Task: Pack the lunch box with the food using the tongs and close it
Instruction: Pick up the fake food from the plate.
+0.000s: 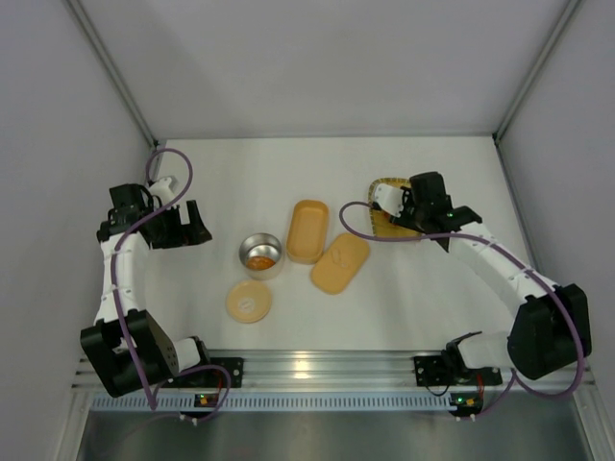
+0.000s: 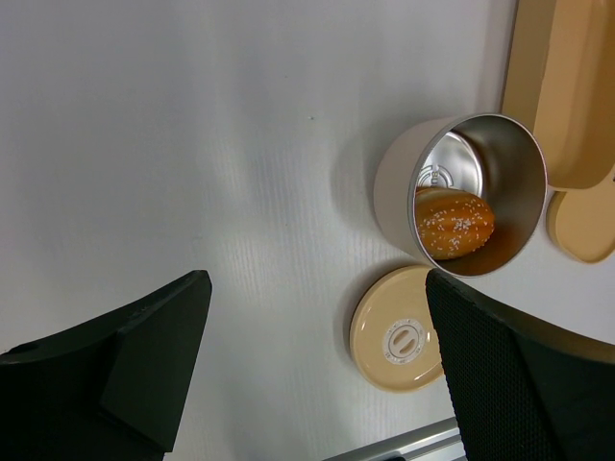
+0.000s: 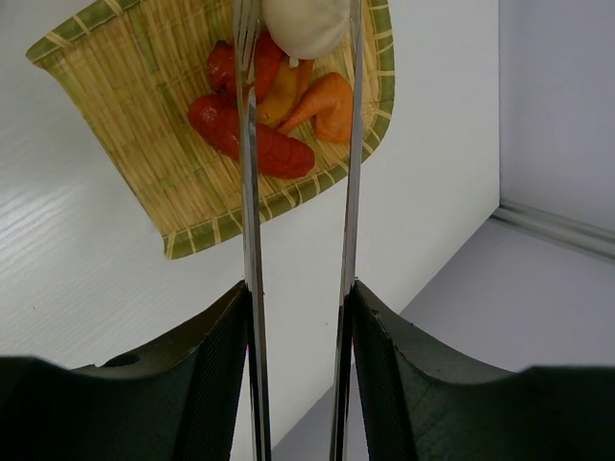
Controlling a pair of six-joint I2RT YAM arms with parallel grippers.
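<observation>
The pale-orange lunch box lies open mid-table, its flat lid beside it on the right. To its left stands the steel tin with an orange piece of food inside; its tan lid lies in front of it. My right gripper is shut on the silver tongs, holding them over the tray. A white egg-like ball sits between the tong tips, above red sausage chunks and orange pieces. My left gripper hangs open over bare table left of the tin.
The square yellow woven tray holding the food sits at the back right, close to the right wall. White walls enclose the table on three sides. A metal rail runs along the near edge.
</observation>
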